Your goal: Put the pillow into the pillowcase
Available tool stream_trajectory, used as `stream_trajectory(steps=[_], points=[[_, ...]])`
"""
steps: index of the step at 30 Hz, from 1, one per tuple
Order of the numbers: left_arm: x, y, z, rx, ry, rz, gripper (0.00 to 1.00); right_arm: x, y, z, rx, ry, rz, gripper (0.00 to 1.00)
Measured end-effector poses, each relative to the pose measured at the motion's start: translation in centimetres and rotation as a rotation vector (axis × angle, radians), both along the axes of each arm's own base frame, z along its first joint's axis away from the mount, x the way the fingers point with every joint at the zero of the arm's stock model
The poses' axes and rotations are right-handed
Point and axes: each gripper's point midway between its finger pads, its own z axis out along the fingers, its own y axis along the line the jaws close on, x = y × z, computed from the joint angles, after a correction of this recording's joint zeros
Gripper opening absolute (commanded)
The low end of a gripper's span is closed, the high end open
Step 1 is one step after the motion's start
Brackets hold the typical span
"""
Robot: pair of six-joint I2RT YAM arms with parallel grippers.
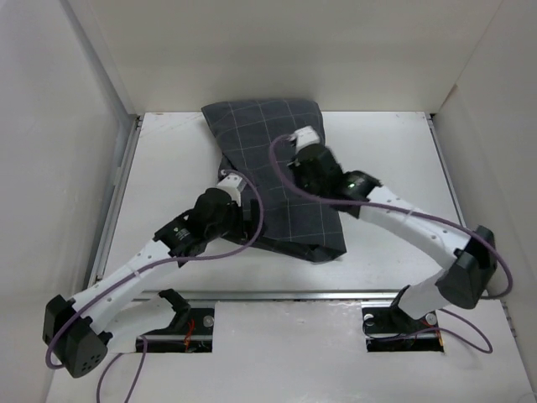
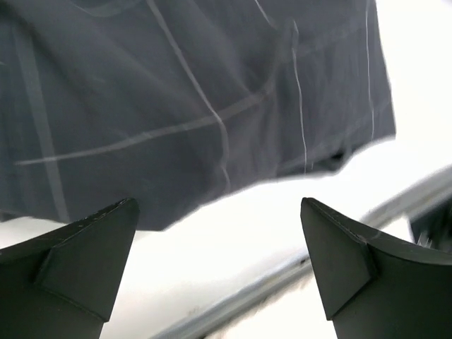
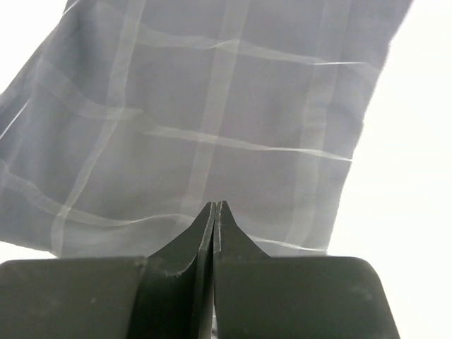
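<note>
A: Grey check cloth is the pillowcase [image 1: 252, 134], lying mid-table [image 1: 394, 168]. Pillow?
B: No cream showing in any of the 3 views. The case looks plump, so prob. the pillow's inside, but can't confirm. The case's near-right corner is rumpled w/ a dark fold, maybe the open end.
A: What's left?
B: My guess is tuck that end, flatten, let go. Nearly done, I'd say.
A: Grippers?
B: Left gripper [image 2: 217, 205] is spread wide, holding 0, just off the case's near-left edge. Right gripper [image 3: 214, 206] has its fingers pressed together above the case's top face, no cloth seen betw. them.
A: Anything in the way?
B: 2 purple cables loop across the case, and both arms crowd over it. A metal rail [image 1: 336, 295] runs beyond the case's near edge.
</note>
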Motion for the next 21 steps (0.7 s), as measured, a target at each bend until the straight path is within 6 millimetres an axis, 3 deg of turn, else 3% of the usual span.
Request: stream_trajectory(steps=[4,6,9,12,13,14,15,16,18,21], points=[[-1.1,-1.4,-1.1,0.071,0.051,-0.106,1.0,3.4,-7.3,3.7,0.117,-0.007,-0.138,0.0],[-0.8,-2.0,-1.4,0.103,0.069,-0.122,1.0,4.0,-10.7,4.5,0.137,-0.016,-0.21,0.0],[0.5,-2.7,-2.9,0.174,0.125,-0.11,1.0,2.5,-11.8,4.3,0.154,0.003,-0.196,0.0],[1.8,-3.3,-5.9,0.268,0.208,-0.095,1.0,0.5,-11.7,3.0,0.166,0.048,-0.145,0.02],[2.1,-3.5,-7.1,0.297,0.237,-0.094,0.93,0.0,-11.9,2.4,0.165,0.065,-0.137,0.02],[2.3,-3.8,-8.1,0.319,0.265,-0.099,0.76,-0.5,-12.1,1.8,0.161,0.081,-0.134,0.02],[2.5,-4.2,-9.4,0.349,0.293,-0.117,0.18,-0.9,-12.3,1.2,0.158,0.094,-0.133,0.02],[2.6,-4.4,-9.8,0.353,0.303,-0.118,0.0,-1.2,-12.7,0.6,0.152,0.109,-0.135,0.02],[3.1,-5.1,-10.3,0.37,0.321,-0.148,0.0,-1.9,-13.4,-0.3,0.147,0.132,-0.141,0.03],[3.6,-8.3,-9.3,0.323,0.321,-0.245,0.0,-2.4,-14.4,-0.6,0.151,0.142,-0.16,0.03]])
